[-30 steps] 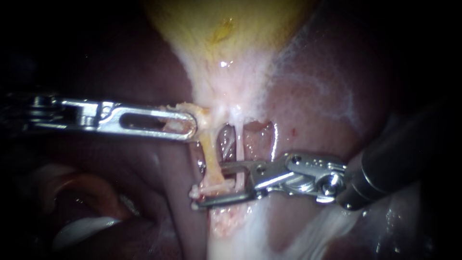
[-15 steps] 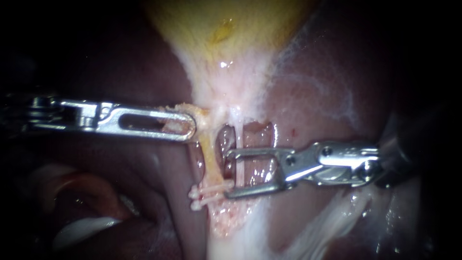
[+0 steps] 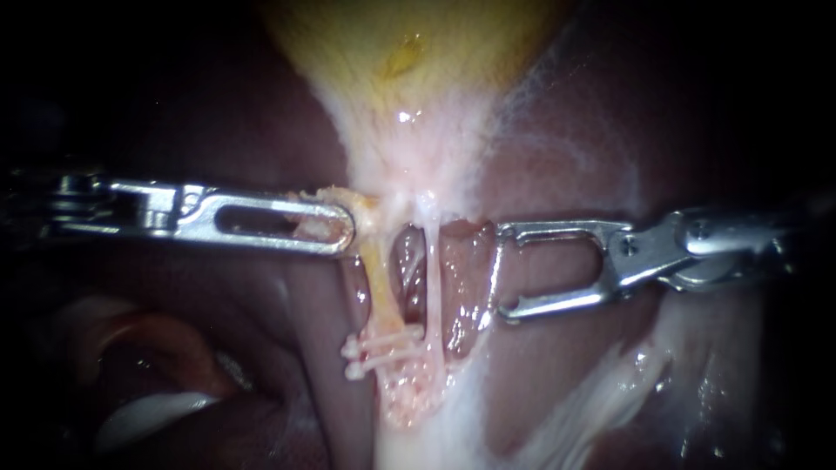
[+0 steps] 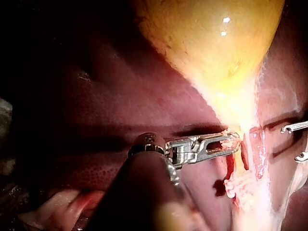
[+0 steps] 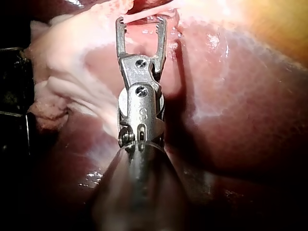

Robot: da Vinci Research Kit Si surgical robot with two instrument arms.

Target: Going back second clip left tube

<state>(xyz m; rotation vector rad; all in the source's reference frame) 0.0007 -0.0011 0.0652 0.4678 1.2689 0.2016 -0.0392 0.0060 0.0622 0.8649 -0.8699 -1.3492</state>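
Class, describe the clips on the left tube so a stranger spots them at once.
From the yellow gallbladder, follow its pale neck down to the yellowish left tube. Near its lower end two clips lie crosswise, side by side. Only they are white, straight and knobbed at one end.

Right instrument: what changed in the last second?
Right instrument backed off rightward from the left tube, leaving the clips on it; jaws open, empty. Left instrument kept its grip on tissue below the gallbladder; clips unmoved.
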